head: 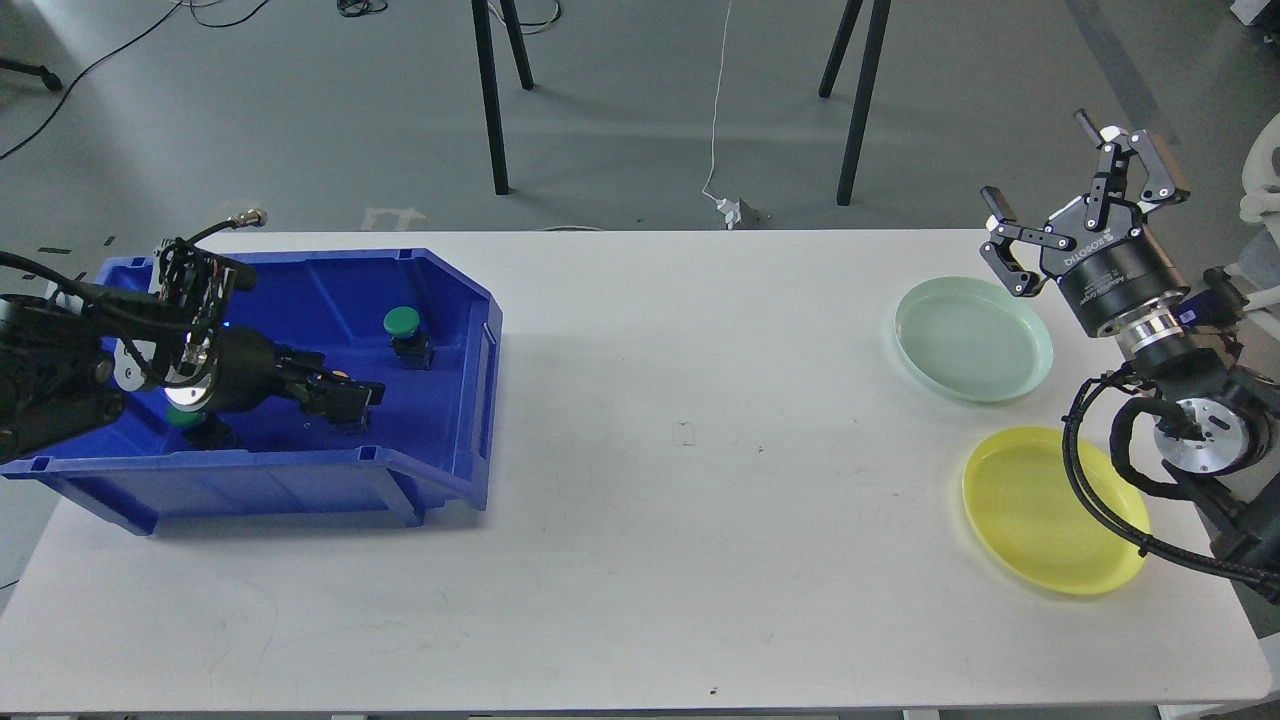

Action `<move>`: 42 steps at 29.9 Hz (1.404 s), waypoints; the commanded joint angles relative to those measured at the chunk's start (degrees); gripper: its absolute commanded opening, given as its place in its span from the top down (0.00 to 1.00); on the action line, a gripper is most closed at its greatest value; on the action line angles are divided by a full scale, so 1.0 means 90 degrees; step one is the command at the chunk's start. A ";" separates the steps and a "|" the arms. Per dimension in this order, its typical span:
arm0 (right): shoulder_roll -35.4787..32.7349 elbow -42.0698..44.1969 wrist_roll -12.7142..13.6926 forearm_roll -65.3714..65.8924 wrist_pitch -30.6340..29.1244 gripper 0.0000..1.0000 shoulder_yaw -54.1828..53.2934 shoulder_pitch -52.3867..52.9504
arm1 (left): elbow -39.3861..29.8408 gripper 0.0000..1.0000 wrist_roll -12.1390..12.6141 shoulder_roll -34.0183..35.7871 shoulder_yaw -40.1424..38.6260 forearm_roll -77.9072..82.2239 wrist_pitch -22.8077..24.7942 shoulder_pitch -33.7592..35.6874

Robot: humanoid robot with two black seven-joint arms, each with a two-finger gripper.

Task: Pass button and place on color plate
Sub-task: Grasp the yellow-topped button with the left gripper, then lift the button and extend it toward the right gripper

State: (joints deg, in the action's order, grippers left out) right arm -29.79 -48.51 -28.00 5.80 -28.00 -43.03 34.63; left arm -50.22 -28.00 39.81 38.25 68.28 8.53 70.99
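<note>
A blue bin (440,300) at the table's left holds a green button (402,322), a second green button (182,418) mostly hidden under my left arm, and a yellow button (341,378) of which only a sliver shows. My left gripper (345,402) is down in the bin, right at the yellow button; its dark fingers cannot be told apart. My right gripper (1036,158) is open and empty, held in the air above the far right of the table, behind the light green plate (973,338). A yellow plate (1040,510) lies in front of that one.
The white table (680,480) stretches between bin and plates. The bin's walls surround my left gripper. My right arm's cables hang over the yellow plate's right rim. Black stand legs (490,100) rise behind the table.
</note>
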 commanded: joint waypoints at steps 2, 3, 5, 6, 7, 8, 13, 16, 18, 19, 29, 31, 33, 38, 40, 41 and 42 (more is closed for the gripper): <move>-0.0001 -0.0001 0.0000 0.0000 0.0000 0.00 -0.0014 -0.0010 | 0.0042 0.07 0.0000 -0.0019 0.0008 0.0001 0.0019 -0.0026; -0.0011 -0.0001 0.0000 0.0000 0.0000 0.00 -0.0014 -0.0010 | 0.0042 0.08 0.0000 -0.0019 0.0018 0.0001 0.0038 -0.0027; -0.0001 -0.0001 0.0000 0.0000 0.0000 0.00 -0.0014 -0.0039 | 0.0110 0.18 0.0000 -0.0019 0.0047 0.0001 0.0087 -0.0026; -0.0001 -0.0001 0.0000 0.0000 0.0000 0.00 -0.0014 -0.0049 | 0.0178 0.21 0.0000 -0.0028 0.0047 0.0001 0.0126 -0.0046; -0.0011 -0.0001 0.0000 0.0000 0.0000 0.00 -0.0014 -0.0059 | 0.0256 0.22 0.0000 -0.0038 0.0038 0.0001 0.0175 -0.0104; -0.0011 -0.0001 0.0000 0.0000 0.0000 0.00 -0.0014 -0.0069 | 0.0306 0.23 0.0000 -0.0038 0.0038 0.0001 0.0233 -0.0143; -0.0011 -0.0001 0.0000 0.0000 0.0000 0.00 -0.0043 -0.0108 | 0.0404 0.33 0.0000 -0.0038 0.0028 0.0010 0.0244 -0.0193; -0.0001 -0.0001 0.0000 0.0000 0.0000 0.00 -0.0053 -0.0108 | 0.0404 0.38 0.0000 -0.0038 0.0018 0.0010 0.0244 -0.0202; -0.0011 -0.0001 0.0000 0.0000 0.0000 0.00 -0.0053 -0.0117 | 0.0404 0.44 0.0000 -0.0038 -0.0011 0.0001 0.0244 -0.0193; -0.0011 -0.0001 0.0000 0.0000 0.0000 0.00 -0.0053 -0.0137 | 0.0404 0.47 0.0000 -0.0038 -0.0021 0.0001 0.0244 -0.0202; -0.0001 -0.0001 0.0000 0.0000 0.0000 0.00 -0.0082 -0.0215 | 0.0326 0.69 0.0000 -0.0028 -0.0050 0.0001 0.0283 -0.0154; -0.0001 -0.0001 0.0000 0.0000 0.0000 0.00 -0.0160 -0.0235 | 0.0306 0.78 0.0000 -0.0009 -0.0079 0.0001 0.0283 -0.0144; -0.0001 -0.0001 0.0000 0.0000 0.0000 0.00 -0.0200 -0.0235 | 0.0296 0.83 0.0000 0.0020 -0.0080 -0.0009 0.0292 -0.0115; -0.0001 -0.0001 0.0000 0.0000 0.0000 0.00 -0.0356 -0.0244 | -0.0229 0.84 0.0000 0.0439 -0.0469 -0.0038 0.0448 0.0314; -0.0001 -0.0001 0.0000 0.0019 0.0000 0.00 -0.0269 -0.0245 | -0.0804 0.84 0.0000 0.0917 -0.1005 -0.0048 0.0905 0.0597; -0.0001 0.0028 0.0000 0.0020 0.0000 0.00 -0.0297 -0.0235 | -0.1213 0.84 0.0000 0.1190 -0.1423 -0.0067 0.1217 0.0792; -0.0001 0.0048 0.0000 0.0020 0.0000 0.00 -0.0336 -0.0235 | -0.1662 0.84 0.0000 0.1463 -0.1930 -0.0097 0.1510 0.0919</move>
State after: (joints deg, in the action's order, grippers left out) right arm -29.79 -48.45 -28.00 5.86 -28.00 -45.85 32.45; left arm -55.86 -27.99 46.65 30.61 67.85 15.61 75.68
